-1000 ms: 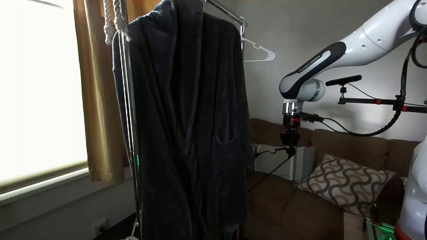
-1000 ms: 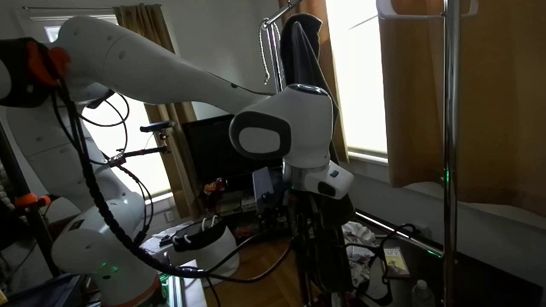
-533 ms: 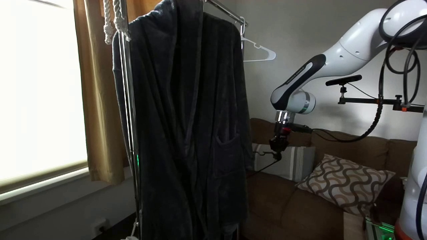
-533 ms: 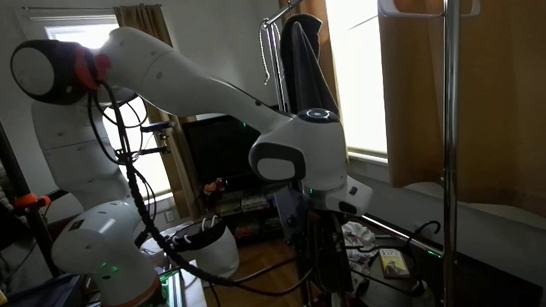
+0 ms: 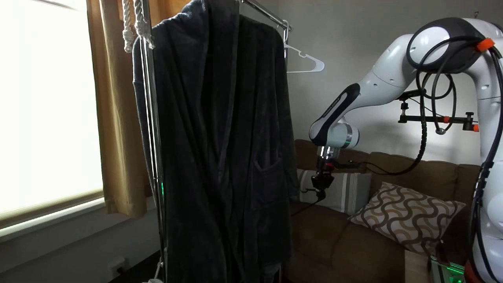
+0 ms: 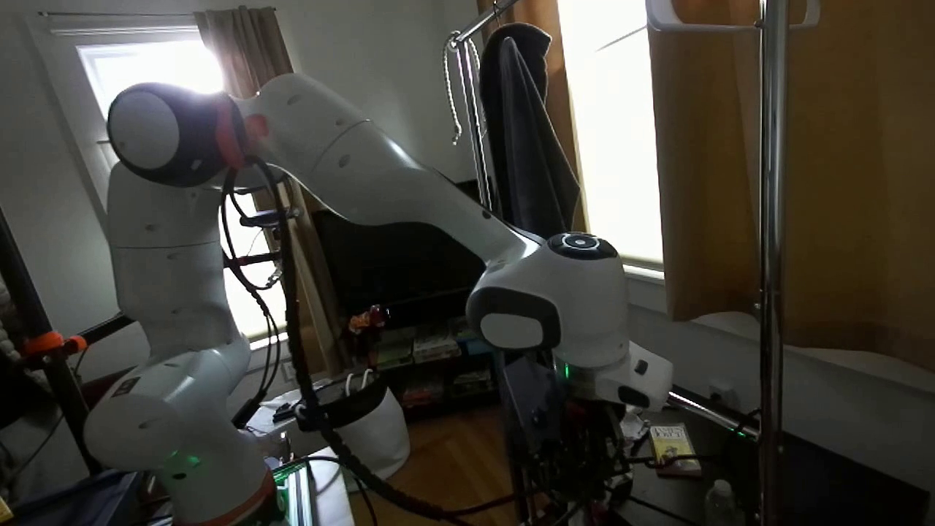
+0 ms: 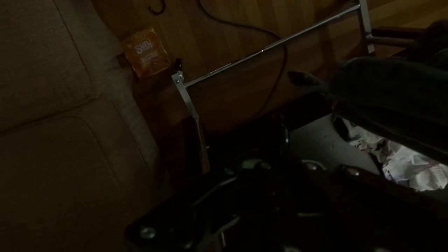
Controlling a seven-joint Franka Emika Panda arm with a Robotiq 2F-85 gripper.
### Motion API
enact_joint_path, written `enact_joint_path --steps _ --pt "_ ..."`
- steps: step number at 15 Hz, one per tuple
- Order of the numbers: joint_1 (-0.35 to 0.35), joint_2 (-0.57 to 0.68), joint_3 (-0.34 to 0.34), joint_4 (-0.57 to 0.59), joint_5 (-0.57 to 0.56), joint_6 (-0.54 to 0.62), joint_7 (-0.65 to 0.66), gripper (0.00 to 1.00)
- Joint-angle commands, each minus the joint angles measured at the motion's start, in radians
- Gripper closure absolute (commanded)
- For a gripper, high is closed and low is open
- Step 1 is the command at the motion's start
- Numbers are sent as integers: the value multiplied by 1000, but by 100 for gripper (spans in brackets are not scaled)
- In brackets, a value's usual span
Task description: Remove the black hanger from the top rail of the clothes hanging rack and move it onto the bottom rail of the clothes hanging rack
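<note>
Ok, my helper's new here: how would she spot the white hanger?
Find the metal rack with the dark robe. Beside the robe, near the end of the top rail, hangs the white hanger. Its white colour tells it from the robe and the black hanger in the gripper.

Window (image 5: 45,98): glowed white.
Curtain (image 5: 118,137): hung beside window.
Sofa (image 5: 432,173): stood before grey wall (image 5: 346,35).
Floor (image 6: 445,453): was wooden.

Both exterior views, set back, share the arm (image 5: 377,84) and robe (image 5: 220,137); in an exterior view you face the sofa (image 5: 416,171). Your wrist view, close by the jaws, looks down on the floor (image 7: 210,49).
</note>
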Motion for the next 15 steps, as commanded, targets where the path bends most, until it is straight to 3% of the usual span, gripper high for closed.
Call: enact_joint_path --steps 1,6,7,8,11,15 --pt "-49 59 58 60 27 59 -24 98" --pt "-44 108 72 103 -79 57 51 98" --pt "-46 115 70 104 -92 51 62 68" --pt "-55 116 75 104 -91 33 59 68" --pt "-72 79 85 89 -91 -25 34 47" --pt "-94 -115 97 -53 -82 -205 -156 16"
